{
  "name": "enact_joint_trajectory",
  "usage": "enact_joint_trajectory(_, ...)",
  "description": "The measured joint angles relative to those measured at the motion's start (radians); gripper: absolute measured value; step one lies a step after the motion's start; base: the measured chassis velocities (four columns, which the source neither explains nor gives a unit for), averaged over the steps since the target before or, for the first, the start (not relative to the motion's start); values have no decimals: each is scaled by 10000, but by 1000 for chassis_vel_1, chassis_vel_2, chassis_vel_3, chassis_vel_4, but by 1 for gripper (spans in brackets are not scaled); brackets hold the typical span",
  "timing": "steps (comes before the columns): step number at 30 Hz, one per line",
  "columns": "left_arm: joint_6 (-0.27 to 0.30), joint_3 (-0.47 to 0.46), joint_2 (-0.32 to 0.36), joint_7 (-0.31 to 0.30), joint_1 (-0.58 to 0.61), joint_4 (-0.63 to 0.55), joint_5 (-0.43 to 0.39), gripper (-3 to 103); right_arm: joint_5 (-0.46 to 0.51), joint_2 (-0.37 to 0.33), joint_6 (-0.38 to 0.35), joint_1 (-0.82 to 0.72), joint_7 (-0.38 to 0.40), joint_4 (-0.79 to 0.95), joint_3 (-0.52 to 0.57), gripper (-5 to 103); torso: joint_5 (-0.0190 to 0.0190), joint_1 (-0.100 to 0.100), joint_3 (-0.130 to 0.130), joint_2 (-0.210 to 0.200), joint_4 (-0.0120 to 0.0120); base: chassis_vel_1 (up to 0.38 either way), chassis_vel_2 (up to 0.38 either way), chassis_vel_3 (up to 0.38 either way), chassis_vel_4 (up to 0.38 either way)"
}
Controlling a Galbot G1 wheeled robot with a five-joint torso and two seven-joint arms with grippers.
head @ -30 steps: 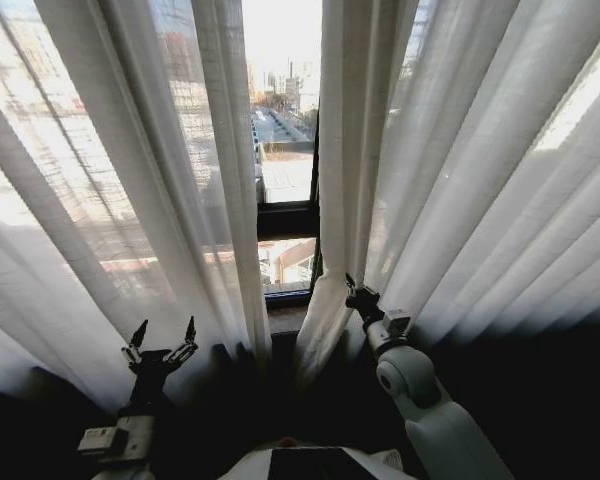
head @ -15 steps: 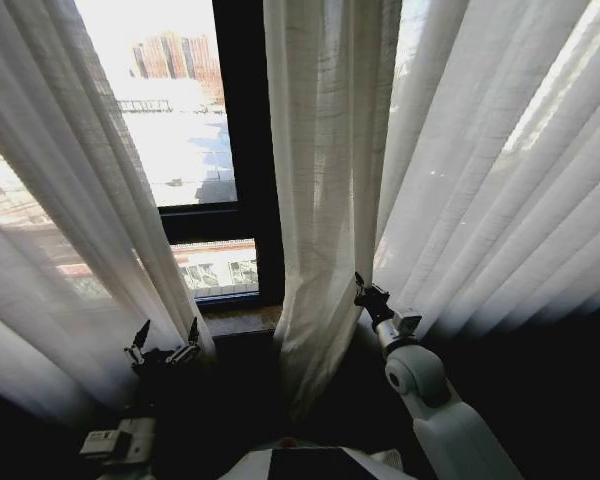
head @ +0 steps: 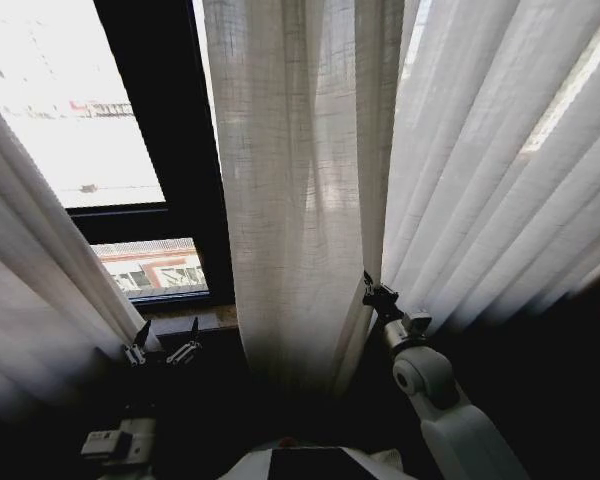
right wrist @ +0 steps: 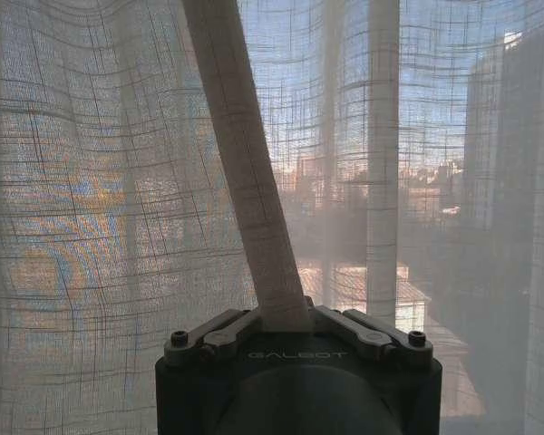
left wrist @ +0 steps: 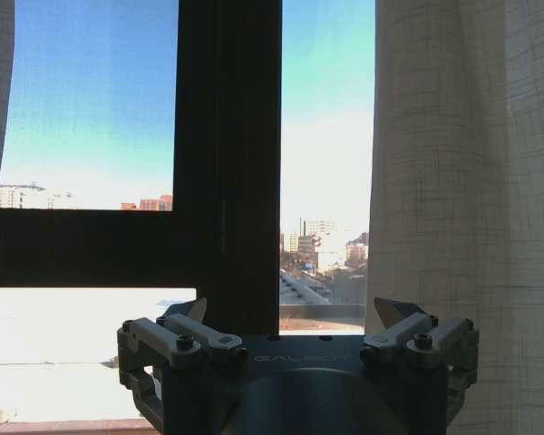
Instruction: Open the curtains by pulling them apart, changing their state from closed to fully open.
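The curtains are sheer white pleated panels. The right panel [head: 300, 200] hangs bunched in the middle of the head view, and my right gripper [head: 372, 288] is shut on a fold at its right edge. In the right wrist view that gripper [right wrist: 284, 313] pinches a narrow twisted fold [right wrist: 245, 172] of the fabric. The left panel [head: 40, 290] slants away at the left. My left gripper [head: 163, 338] stands open low beside it, holding nothing. In the left wrist view the open left gripper [left wrist: 293, 313] faces bare window, with curtain fabric [left wrist: 462, 181] on one side.
A dark window frame [head: 160, 130] and bright glass show in the wide gap between the panels. A narrow sill [head: 195, 318] runs below the glass. More pleated fabric [head: 510, 180] hangs at the right. The window's dark upright [left wrist: 227, 163] stands straight ahead of the left gripper.
The whole head view has shifted, so the camera has moved. The gap between the panels shows much wider than before. My right gripper stays shut on the fold; the left stays open.
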Motion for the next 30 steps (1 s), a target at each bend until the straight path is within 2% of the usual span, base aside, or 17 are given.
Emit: enact_joint_trajectory(30, -17, 78, 3, 43, -234, 333, -26, 100, 52, 29, -1, 77, 4, -191, 97, 0, 3, 0, 0, 0, -1, -358, -351, 361, 356)
